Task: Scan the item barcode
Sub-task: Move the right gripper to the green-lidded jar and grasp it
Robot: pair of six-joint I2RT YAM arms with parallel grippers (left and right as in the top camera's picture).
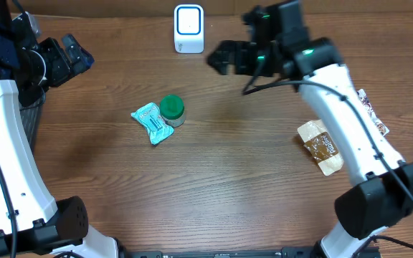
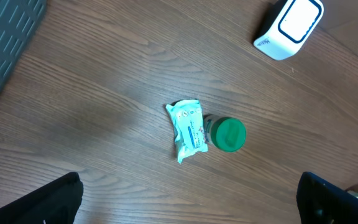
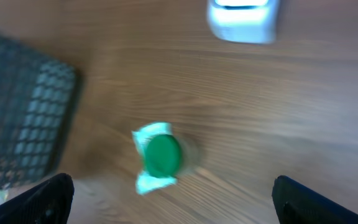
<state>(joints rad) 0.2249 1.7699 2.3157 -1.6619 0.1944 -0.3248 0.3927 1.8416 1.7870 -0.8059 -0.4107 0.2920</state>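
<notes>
A brown wood-grain surface (image 1: 228, 165) carries a white scanner (image 1: 188, 29) at its far edge, and a dark mesh basket (image 2: 5, 37) is cut off at the left. The green-lidded jar (image 1: 171, 109) stands mid-surface, touching a teal packet (image 1: 151, 123). A brown snack wrapper (image 1: 321, 147) lies partly under the right arm. The right wrist view is blurred. Left claw (image 1: 77, 51) and right claw (image 1: 217, 59) both gape wide, empty
</notes>
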